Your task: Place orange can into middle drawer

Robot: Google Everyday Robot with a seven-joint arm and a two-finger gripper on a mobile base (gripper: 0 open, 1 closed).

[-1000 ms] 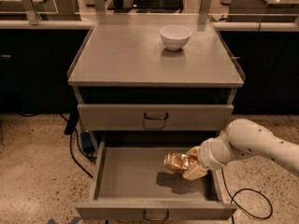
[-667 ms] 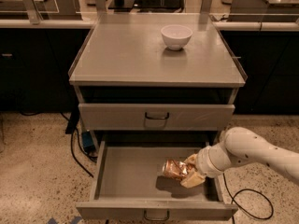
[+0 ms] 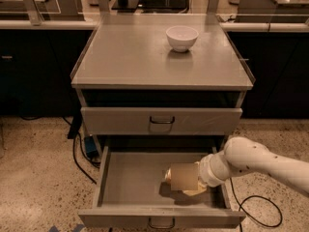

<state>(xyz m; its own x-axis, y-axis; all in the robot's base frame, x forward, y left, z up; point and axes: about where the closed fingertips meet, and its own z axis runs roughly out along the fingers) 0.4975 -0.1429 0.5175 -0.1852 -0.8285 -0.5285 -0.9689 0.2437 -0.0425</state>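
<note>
Claw (image 3: 185,179) sank into middle drawer (image 3: 129,179) — clenched on shiny, half-hidden orange can (image 3: 167,174).

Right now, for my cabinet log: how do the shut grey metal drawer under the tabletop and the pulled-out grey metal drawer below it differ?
The upper drawer is shut, only its front showing; the middle drawer stands open, its flat floor in view. The upper drawer's inside is hidden; the middle drawer has the gripper and the shiny orange can in it, right of centre. Both are grey with a dark loop handle.
</note>
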